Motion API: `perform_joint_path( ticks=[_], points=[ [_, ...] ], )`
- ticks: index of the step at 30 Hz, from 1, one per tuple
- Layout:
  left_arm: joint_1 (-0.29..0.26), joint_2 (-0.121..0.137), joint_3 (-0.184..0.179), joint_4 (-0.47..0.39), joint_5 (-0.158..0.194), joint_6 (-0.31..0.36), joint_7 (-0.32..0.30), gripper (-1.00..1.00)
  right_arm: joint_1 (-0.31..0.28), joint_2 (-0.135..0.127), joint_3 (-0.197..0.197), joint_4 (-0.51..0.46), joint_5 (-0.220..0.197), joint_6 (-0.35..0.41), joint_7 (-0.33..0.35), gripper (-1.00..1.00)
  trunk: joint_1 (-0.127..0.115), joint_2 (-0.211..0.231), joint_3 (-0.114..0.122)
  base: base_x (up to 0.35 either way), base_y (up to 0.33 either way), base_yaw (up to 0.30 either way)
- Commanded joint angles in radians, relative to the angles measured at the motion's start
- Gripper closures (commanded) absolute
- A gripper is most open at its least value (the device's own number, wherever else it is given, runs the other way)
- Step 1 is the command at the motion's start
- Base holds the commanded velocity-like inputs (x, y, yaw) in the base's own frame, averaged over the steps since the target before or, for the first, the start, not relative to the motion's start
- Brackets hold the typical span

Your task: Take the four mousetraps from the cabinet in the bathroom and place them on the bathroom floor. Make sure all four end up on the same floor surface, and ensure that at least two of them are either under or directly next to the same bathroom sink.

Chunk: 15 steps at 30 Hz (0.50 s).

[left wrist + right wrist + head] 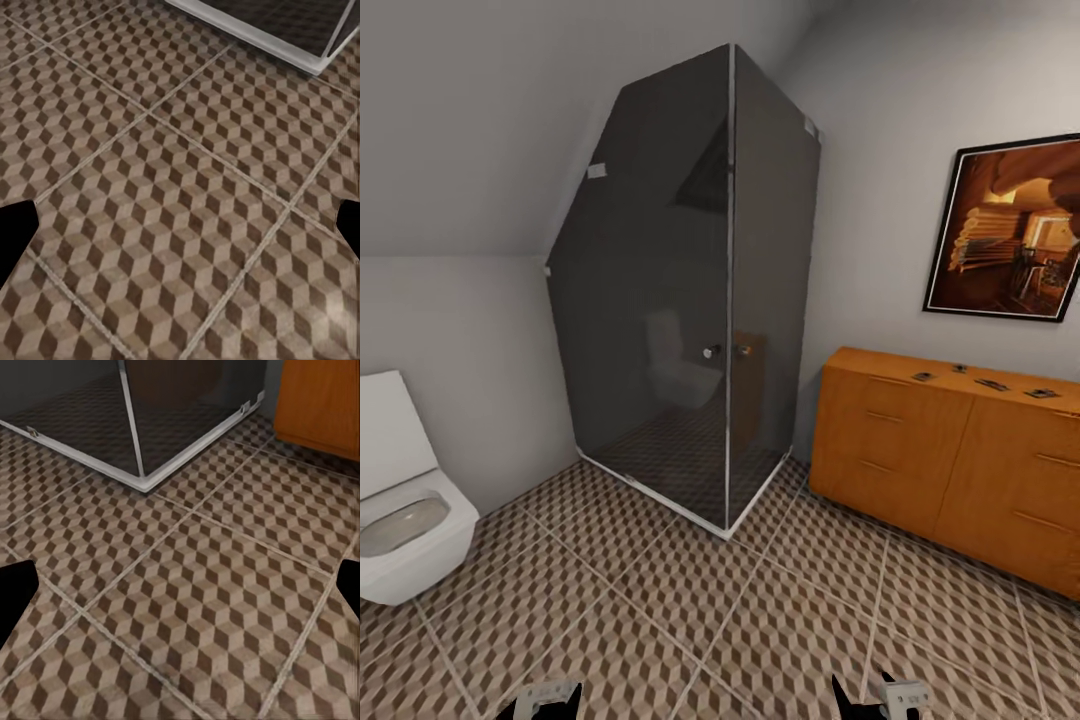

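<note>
Honestly, both grippers, left (540, 700) and right (880, 697), sit wide open and empty; the mousetraps (985, 381) are well ahead on the cabinet (920, 450), so a clumsy reach could knock them off.

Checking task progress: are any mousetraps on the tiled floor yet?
No: the four mousetraps lie on top of the cabinet, none on the bathroom floor.

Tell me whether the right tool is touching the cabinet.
Apart. The head view shows the right tool low in the picture, with bare bathroom floor between it and the cabinet.
</note>
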Motion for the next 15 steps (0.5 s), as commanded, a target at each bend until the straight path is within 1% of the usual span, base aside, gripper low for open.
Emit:
perform_joint_path(
  ticks=[1,15],
  points=[
    [-0.002,0.001,0.008,0.004,0.002,-0.005,-0.009,-1.0,-0.001,0.0,0.004,0.001,-0.011,-0.002,0.007,-1.0,0.0,-0.001,-0.001,0.0,0.0,-0.192],
    [-0.002,0.001,0.008,0.004,0.002,-0.005,-0.009,-1.0,-0.001,0.0,0.004,0.001,-0.011,-0.002,0.007,-1.0,0.0,-0.001,-0.001,0.0,0.0,-0.192]
  ],
)
